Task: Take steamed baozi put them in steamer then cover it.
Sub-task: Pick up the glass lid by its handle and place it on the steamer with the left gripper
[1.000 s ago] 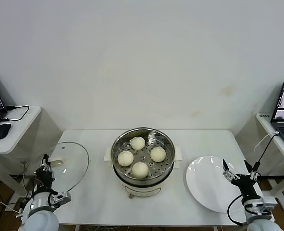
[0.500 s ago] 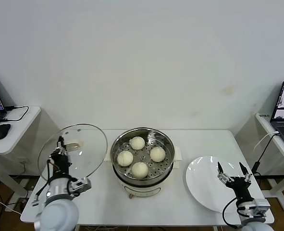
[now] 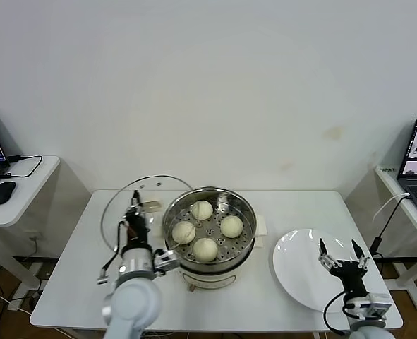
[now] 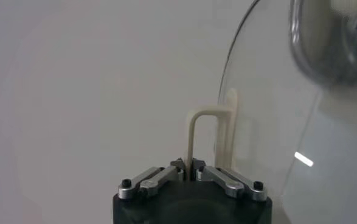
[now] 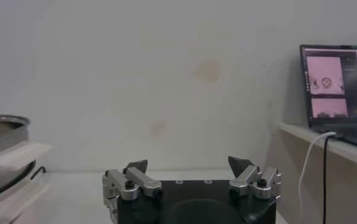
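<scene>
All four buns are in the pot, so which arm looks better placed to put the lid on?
The left. Its left gripper is shut on the cover by the handle, right beside the steamer. The right gripper is open, holding nothing, over the white plate.

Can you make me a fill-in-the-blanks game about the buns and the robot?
1. The steamer holds ____ buns.
2. The left gripper grips the glass lid by its ____.
3. The plate has ____ buns on it.
4. The right gripper is ____.

Missing words: four; handle; no; open
</scene>
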`<state>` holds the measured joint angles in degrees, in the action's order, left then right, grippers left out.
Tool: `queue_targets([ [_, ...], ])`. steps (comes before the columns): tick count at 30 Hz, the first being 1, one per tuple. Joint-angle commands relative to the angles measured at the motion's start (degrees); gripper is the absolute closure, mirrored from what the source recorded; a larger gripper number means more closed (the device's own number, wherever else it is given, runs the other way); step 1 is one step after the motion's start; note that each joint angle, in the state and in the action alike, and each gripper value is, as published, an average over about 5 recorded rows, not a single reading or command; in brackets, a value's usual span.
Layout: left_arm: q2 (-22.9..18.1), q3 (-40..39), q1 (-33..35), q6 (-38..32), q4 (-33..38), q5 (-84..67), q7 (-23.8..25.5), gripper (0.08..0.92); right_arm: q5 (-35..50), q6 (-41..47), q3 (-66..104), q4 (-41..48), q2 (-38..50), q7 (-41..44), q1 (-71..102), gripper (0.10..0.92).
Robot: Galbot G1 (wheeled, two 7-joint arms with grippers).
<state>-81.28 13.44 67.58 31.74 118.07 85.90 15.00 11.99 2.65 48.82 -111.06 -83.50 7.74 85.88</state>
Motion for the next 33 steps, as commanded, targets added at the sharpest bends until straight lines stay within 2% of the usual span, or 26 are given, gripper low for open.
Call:
queue_targets([
  [1,-6.8,-12.9,-7.0,1.0,-7.2,6.9,1.8,0.855,-1.6,-0.3,1.5,0.5,-2.6,0.0,0.0,0.203],
  [11,-10.4,-17.4,-9.5,2.6,-12.2,8.9,2.6,0.855,-2.2,-1.1,2.6,1.2,-3.4,0.0,0.2,0.203],
  [33,-10.4,-15.5,-8.6,2.8,-15.0,9.5,3.2,0.855,-2.6,-1.1,2.8,1.9,-3.6,0.0,-0.6,0.203],
])
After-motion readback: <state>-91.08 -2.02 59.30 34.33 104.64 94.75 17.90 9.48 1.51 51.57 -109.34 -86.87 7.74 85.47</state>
